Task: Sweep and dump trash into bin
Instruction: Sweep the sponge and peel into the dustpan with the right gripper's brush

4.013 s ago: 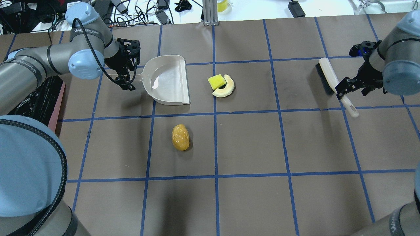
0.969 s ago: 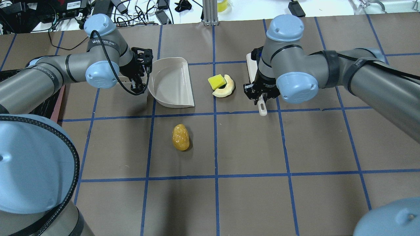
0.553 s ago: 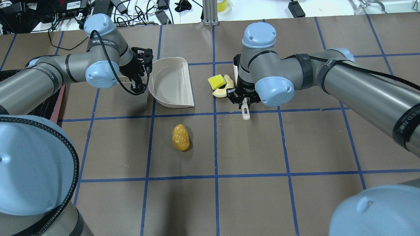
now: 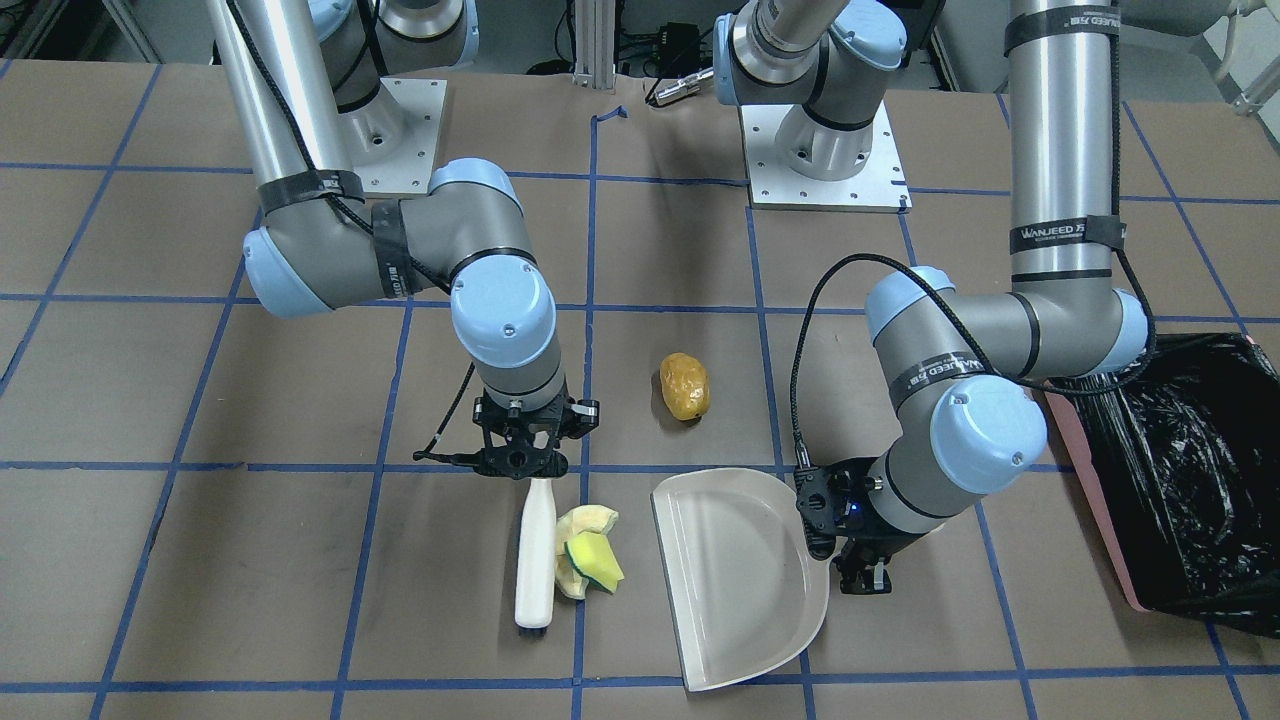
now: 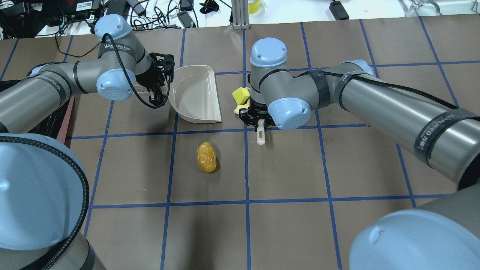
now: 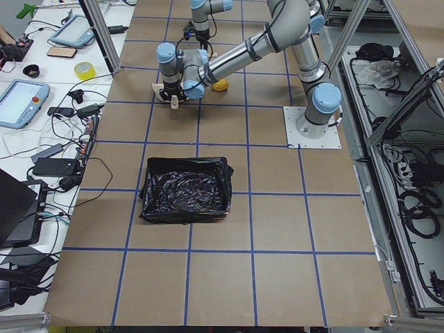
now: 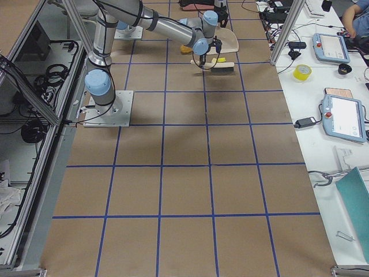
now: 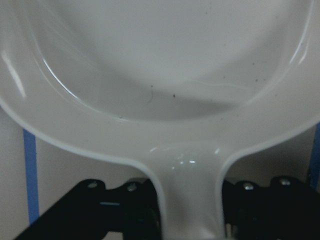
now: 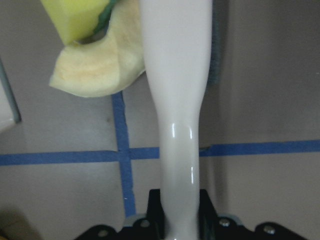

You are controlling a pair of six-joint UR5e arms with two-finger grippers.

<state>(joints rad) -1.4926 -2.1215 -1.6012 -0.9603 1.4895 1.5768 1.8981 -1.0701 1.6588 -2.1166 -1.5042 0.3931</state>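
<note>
Trash: the peel with wedge (image 4: 585, 550) lies on the table (image 4: 200, 560), touching the left side of the brush (image 4: 536, 560), between it and the dustpan (image 4: 740, 590), not in the pan. On the right gripper (image 9: 180, 227) the fingers pinch narrow on the brush handle, brush low on the mat, bristle end far from the robot. On the left gripper (image 8: 187, 222) the fingers clamp the dustpan handle, lip facing right toward the peel, small gap between. Pan holds nothing. The potato lump (image 5: 206, 157) sits apart, nearer the robot. The bin (image 4: 1092, 505) is at the far left; only black liner shows inside. Progress, my read: early. Tools grasped, nothing collected or dumped. Left: sweep the peel in, then the lump, carry, tip.
</note>
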